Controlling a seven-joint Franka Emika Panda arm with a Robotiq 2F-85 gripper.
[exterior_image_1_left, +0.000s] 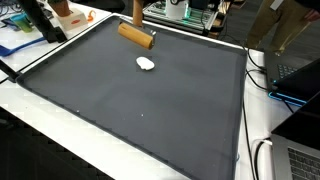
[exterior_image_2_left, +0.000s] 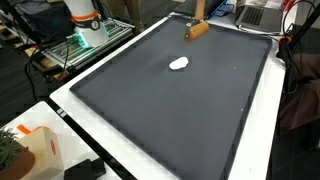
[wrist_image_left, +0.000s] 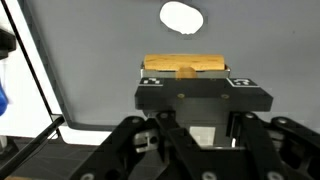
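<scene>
A wooden T-shaped tool is held in the air over the dark mat (exterior_image_1_left: 150, 115). Its round head (exterior_image_1_left: 137, 36) hangs above the mat and its handle (exterior_image_1_left: 135, 10) rises straight up out of frame, as in both exterior views (exterior_image_2_left: 196, 30). My gripper (wrist_image_left: 190, 125) shows only in the wrist view. It sits directly above the tool head (wrist_image_left: 185, 66) with its fingers drawn together on the handle. A small white lump (exterior_image_1_left: 146, 64) lies on the mat a short way from the head, also seen in an exterior view (exterior_image_2_left: 179, 64) and in the wrist view (wrist_image_left: 182, 16).
The mat (exterior_image_2_left: 170, 115) lies on a white table. The robot base (exterior_image_2_left: 85, 20) stands on a slatted metal frame. An orange-marked box (exterior_image_2_left: 40, 150) and a black object (exterior_image_2_left: 85, 170) sit at one corner. Cables and a laptop (exterior_image_1_left: 305, 160) lie off the mat's side.
</scene>
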